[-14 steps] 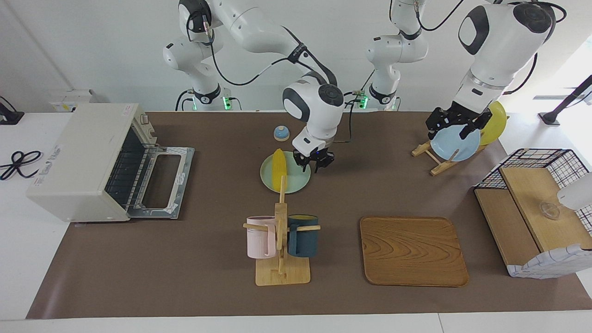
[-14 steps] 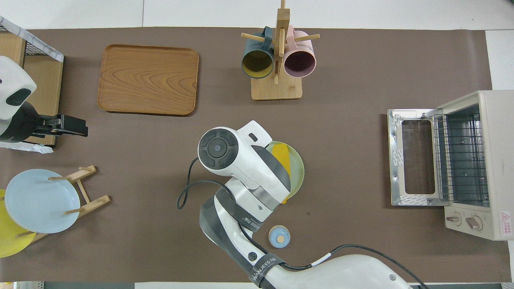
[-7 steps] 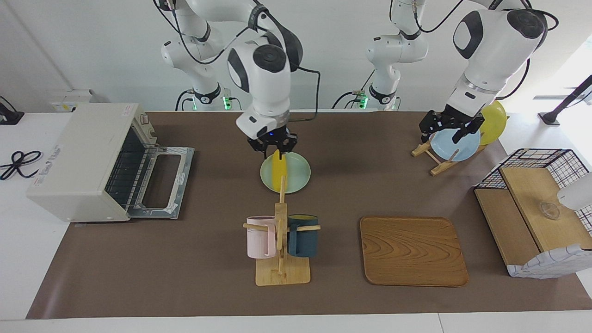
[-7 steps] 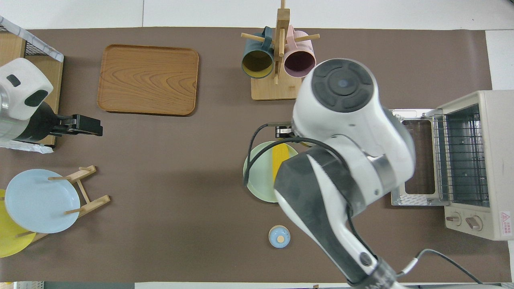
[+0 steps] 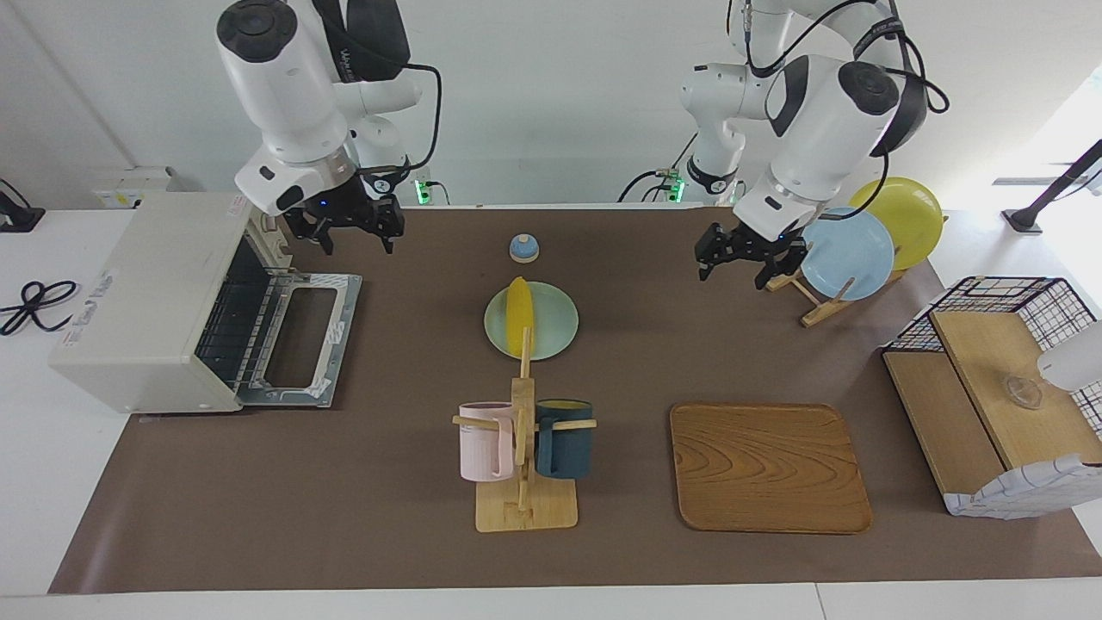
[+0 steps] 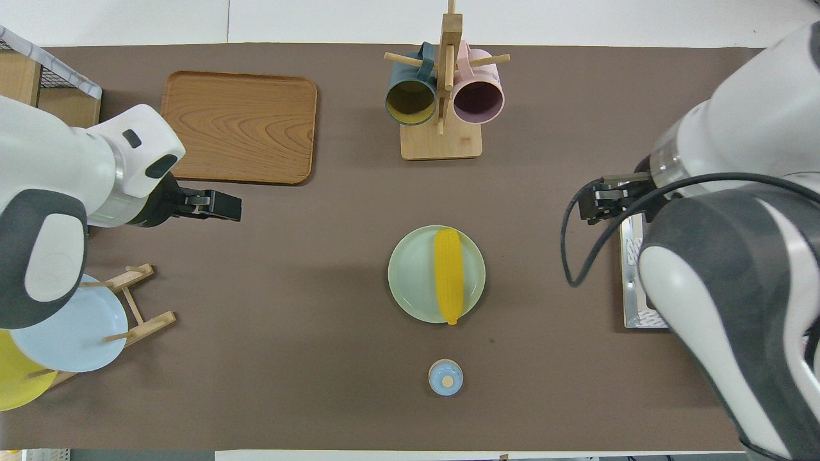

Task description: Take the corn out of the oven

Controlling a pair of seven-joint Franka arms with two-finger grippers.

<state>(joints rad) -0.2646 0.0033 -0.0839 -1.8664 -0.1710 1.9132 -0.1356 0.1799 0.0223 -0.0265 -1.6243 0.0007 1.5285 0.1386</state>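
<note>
Corn [image 5: 518, 315] lies on green plate [image 5: 555, 334], well apart from oven [image 5: 164, 301]. Right gripper [image 5: 346, 231], open and empty, hangs over oven's door; left gripper [image 5: 742, 257] open, moving in toward the plate. Retreat clear; leave corn undisturbed.

a plain white wall [image 5: 551, 103] rises at the robots' end of the tabletop [image 5: 758, 362], which wears a brown mat with white margins showing round it (widest at the two ends). strong daylight washes in at the left arm's end, whitening that corner.
</note>
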